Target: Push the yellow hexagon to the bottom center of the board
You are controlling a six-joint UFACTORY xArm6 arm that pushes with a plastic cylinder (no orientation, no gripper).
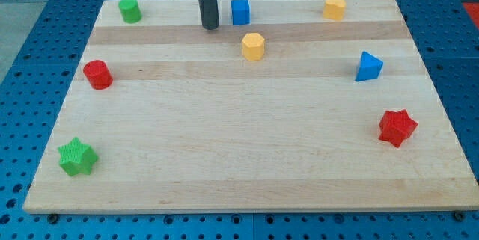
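Observation:
The yellow hexagon (254, 46) sits on the wooden board (239, 158) in the upper middle of the view. My tip (209, 27) is the lower end of a dark rod coming down from the view's top. It rests on the board up and to the left of the yellow hexagon, apart from it, and just left of a blue cube (239, 11).
A green cylinder (129, 10) is at the top left and a second yellow block (334, 7) at the top right. A blue triangle (367, 66) and a red star (397, 127) are on the right. A red cylinder (97, 74) and a green star (78, 157) are on the left.

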